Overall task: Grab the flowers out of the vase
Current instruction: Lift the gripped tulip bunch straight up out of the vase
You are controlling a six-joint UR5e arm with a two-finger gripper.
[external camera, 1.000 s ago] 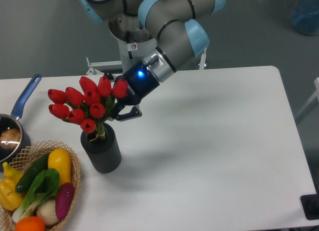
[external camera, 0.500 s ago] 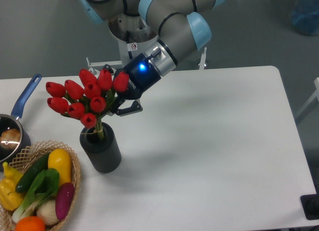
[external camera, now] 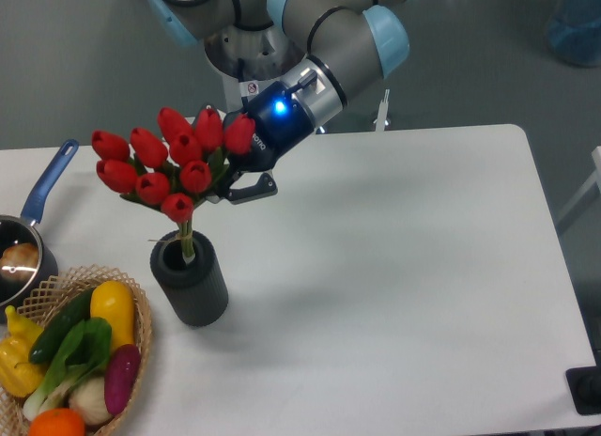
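Bunch of red tulip buds (external camera: 167, 168) rose since earlier frame; stem ends remained inside dark cylinder vase (external camera: 191, 286). Black two-finger gripper (external camera: 230, 184) clenched on bunch. Extraction incomplete.

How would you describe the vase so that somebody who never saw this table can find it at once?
Start at the white table and go to its left side, where a wicker basket of vegetables sits at the front. The vase stands just right of the basket. It is a dark grey upright cylinder with green stems rising from its mouth; nothing else there is dark and cylindrical.
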